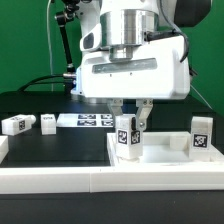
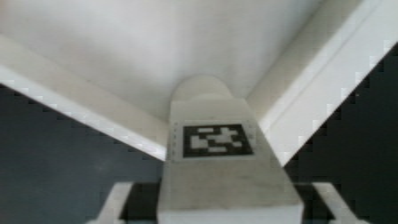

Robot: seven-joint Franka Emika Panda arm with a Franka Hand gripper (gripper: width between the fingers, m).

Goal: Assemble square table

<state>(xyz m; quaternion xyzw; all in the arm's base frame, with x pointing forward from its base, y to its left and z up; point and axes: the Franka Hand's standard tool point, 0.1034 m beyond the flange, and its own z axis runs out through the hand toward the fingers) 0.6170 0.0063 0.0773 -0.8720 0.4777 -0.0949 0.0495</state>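
My gripper [image 1: 130,127] is shut on a white tagged leg [image 1: 127,138] and holds it upright at the corner of the square white slab [image 1: 170,150] nearest the exterior view's left. In the wrist view the leg [image 2: 217,140] fills the middle between my fingers [image 2: 121,205], with the slab's corner walls [image 2: 107,75] behind it. A second leg [image 1: 201,136] stands on the slab towards the exterior view's right. Two more legs [image 1: 15,124] [image 1: 47,122] lie on the dark table at the exterior view's left.
The marker board [image 1: 92,120] lies flat behind the slab, between the loose legs and my gripper. A long white rail [image 1: 90,182] runs along the front edge. A green wall and cables are at the back.
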